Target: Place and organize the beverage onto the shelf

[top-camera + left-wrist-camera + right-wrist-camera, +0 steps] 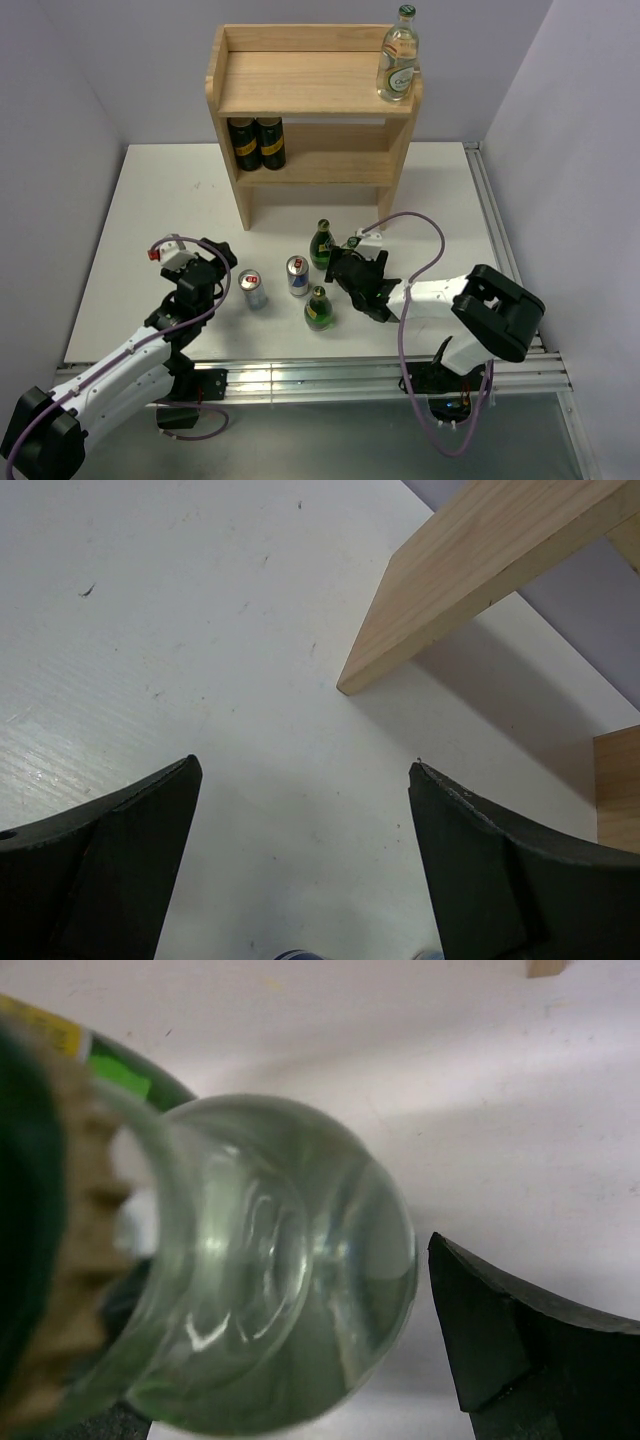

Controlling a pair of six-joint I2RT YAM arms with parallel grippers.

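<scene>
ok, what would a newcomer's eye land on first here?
The light wooden shelf at the far side draws the eye, a clear glass bottle alone on its top right corner, two dark drinks on the lower tier's left. In front, two cans and two green bottles cluster on the table beside the right pincer, whose wrist view is filled by a second clear bottle.

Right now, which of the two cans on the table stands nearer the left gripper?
The left can, beside the left gripper; the other can stands further right.
</scene>
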